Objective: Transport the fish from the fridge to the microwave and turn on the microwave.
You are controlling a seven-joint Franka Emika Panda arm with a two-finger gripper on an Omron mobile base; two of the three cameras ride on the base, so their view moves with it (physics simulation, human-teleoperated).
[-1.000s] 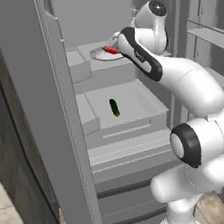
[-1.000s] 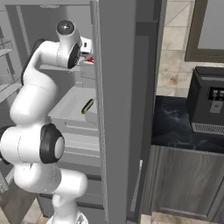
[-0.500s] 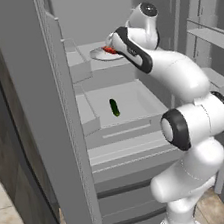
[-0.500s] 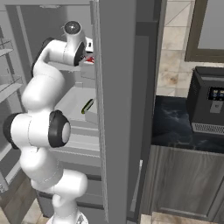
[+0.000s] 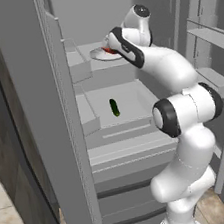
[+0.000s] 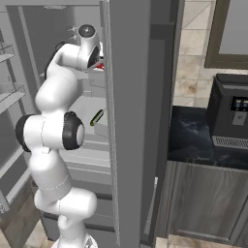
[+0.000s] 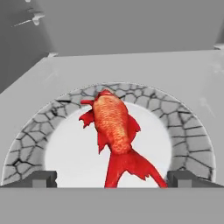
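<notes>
Grey fridge shelf, frame centre – fish on a plate, gripper fingers spread, empty; reaching step – next, descend and close on it

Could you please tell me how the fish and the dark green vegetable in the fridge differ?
The fish is red-orange with fins and tail; the green vegetable is dark, smooth and slim. The fish lies on a plate on the upper shelf; the vegetable lies bare one shelf lower. Both sit inside the open fridge.
</notes>
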